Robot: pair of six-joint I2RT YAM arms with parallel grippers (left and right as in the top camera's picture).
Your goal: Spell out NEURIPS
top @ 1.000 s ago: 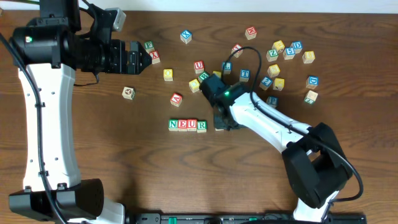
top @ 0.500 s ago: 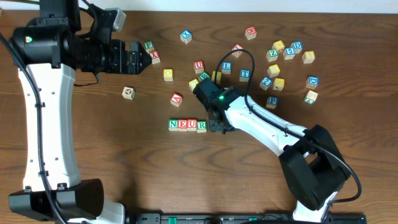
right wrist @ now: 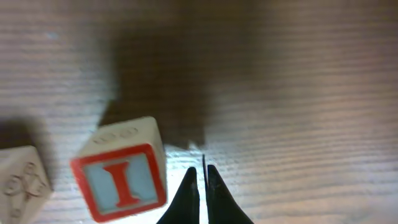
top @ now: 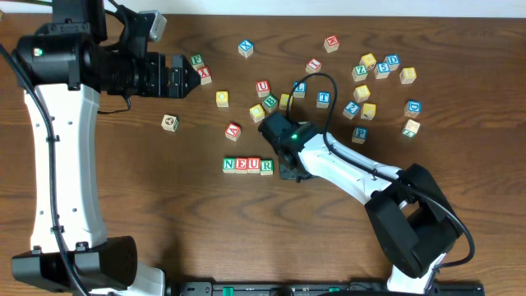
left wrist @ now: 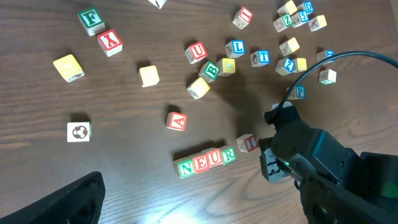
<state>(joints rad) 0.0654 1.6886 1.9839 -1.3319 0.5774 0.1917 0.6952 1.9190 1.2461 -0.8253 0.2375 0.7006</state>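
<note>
Four cubes spell NEUR (top: 247, 165), I cube (left wrist: 247, 143) near its free end, right pincer (right wrist: 202, 182) together, left pincer (top: 187, 78) apart.

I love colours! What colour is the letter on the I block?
The I block has a red letter on pale blue, red-framed; clearest in the right wrist view.

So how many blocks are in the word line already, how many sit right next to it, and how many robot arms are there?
Blocks in the line: 4
I block beside its end: 1
Robot arms: 2, left arm and right arm
Total: 7
</note>
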